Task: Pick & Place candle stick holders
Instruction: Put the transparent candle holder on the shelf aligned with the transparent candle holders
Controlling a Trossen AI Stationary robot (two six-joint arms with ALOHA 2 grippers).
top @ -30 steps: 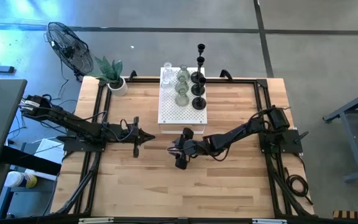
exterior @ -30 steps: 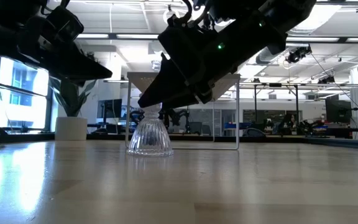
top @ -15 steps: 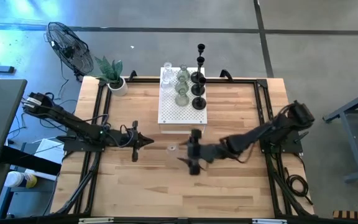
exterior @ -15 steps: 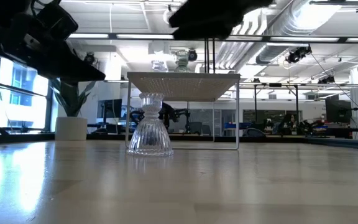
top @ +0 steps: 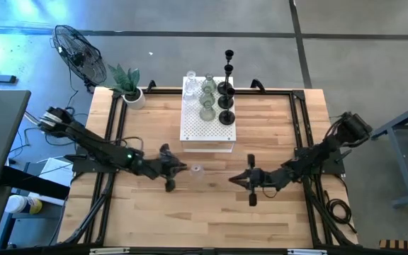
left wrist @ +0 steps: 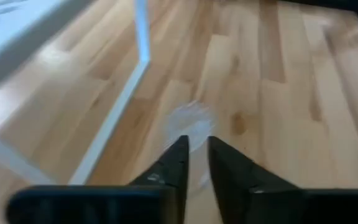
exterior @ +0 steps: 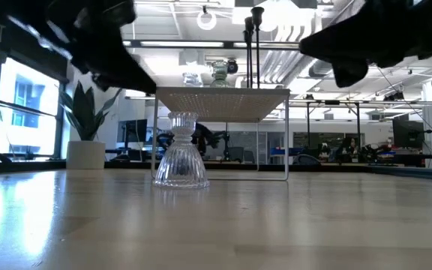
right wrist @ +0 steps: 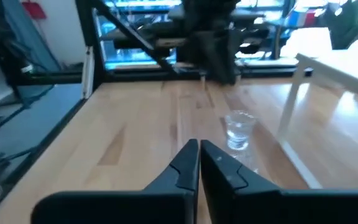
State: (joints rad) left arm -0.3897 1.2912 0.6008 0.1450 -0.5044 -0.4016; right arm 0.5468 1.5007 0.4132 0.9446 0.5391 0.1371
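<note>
Glass holder (top: 197, 170) stands between left gripper (top: 183, 167) and right gripper (top: 232, 180)

A clear glass holder (top: 197, 170) stands on the table (top: 147, 212) between the left gripper (top: 180, 167) and the right gripper (top: 234, 180), touching neither.

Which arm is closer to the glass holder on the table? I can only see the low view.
Observer: From above, the left gripper is closer. It points at the glass holder without touching it.
Operator: Where's the right one?
Observer: The right gripper is on the holder's other side, farther off, shut and empty.
Operator: What's on top of the white box?
Observer: At the far end of the white box stand several clear holders, with black holders beside them on the right arm's side.
</note>
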